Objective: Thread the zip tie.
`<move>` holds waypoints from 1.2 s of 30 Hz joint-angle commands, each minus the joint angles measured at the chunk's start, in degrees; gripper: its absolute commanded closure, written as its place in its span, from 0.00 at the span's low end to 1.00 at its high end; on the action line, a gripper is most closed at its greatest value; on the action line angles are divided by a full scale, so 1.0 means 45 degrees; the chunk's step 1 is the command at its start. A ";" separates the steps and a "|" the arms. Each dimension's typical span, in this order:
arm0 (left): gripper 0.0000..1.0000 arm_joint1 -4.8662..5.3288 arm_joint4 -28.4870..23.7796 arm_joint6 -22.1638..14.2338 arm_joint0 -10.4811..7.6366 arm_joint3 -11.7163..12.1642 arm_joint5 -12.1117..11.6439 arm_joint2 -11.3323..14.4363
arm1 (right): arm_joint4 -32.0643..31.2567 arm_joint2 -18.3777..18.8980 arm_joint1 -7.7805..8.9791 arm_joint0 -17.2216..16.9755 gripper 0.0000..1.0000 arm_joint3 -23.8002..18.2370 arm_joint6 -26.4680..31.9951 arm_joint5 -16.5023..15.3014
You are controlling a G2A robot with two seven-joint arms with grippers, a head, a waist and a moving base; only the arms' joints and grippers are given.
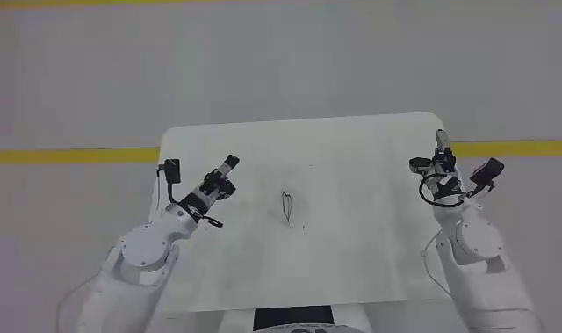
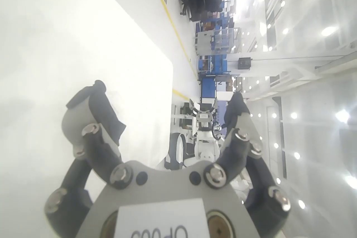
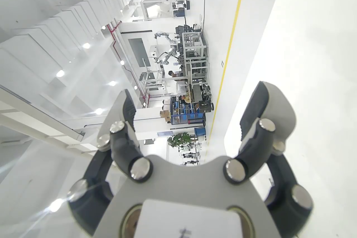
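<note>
Grey factory floor crossed by a yellow line (image 1: 79,155) surrounds a white worktop (image 1: 351,157) with rounded corners. The zip tie (image 1: 287,206) lies flat near the middle of the worktop, a thin dark strip that seems folded into a narrow hairpin; finer detail is too small to tell. It sits between the two arms and well apart from both.

The left end effector (image 1: 230,162) hangs over the left part of the worktop, pointing toward the far side. In the left wrist view the left end effector (image 2: 167,99) is released, its fingers (image 2: 94,102) spread wide with nothing between them, high above the worktop (image 2: 55,27).

The right end effector (image 1: 442,142) sits at the worktop's right edge near the far corner. In the right wrist view the right end effector (image 3: 193,102) is likewise released and bare.
</note>
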 commanded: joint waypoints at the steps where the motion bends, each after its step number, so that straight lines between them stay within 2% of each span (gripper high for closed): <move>1: 0.00 -0.0001 -0.0004 0.0063 0.0002 -0.0001 -0.0010 -0.0010 | 0.0000 0.0000 0.0000 0.0000 0.00 0.0000 0.0000 0.0000; 6: 0.00 -0.0001 -0.0004 0.0063 0.0002 -0.0001 -0.0010 -0.0010 | 0.0000 0.0000 0.0000 0.0000 0.00 0.0000 0.0000 0.0000; 8: 0.00 0.0023 0.0331 -0.0251 -0.0103 -0.0219 -0.0072 0.0126 | 0.0000 0.0000 0.0000 0.0000 0.00 0.0000 0.0000 0.0000; 12: 0.00 0.0148 0.1988 -0.1464 -0.0406 -0.0661 0.0472 0.0580 | 0.0000 0.0000 0.0000 0.0000 0.00 0.0000 0.0000 0.0000; 14: 0.00 0.0246 0.3731 -0.2254 -0.0554 -0.0949 0.0914 0.1061 | 0.0000 0.0000 0.0000 0.0000 0.00 0.0000 0.0000 0.0000; 17: 0.00 0.0288 0.4861 -0.2537 -0.0666 -0.1204 0.1377 0.1516 | 0.0000 0.0000 0.0000 0.0000 0.00 0.0000 0.0000 0.0000; 31: 0.00 0.0293 0.5011 -0.2648 -0.0737 -0.1236 0.1311 0.1633 | 0.0000 0.0000 0.0000 0.0000 0.00 0.0000 0.0000 0.0000; 33: 0.00 0.0313 0.5658 -0.2965 -0.1032 -0.1214 0.1529 0.1956 | 0.0000 0.0000 0.0000 0.0000 0.00 0.0000 0.0000 0.0000; 36: 0.00 0.0328 0.6649 -0.3909 -0.1600 -0.1427 0.2306 0.2699 | 0.0000 0.0000 0.0000 0.0000 0.00 0.0000 0.0000 0.0000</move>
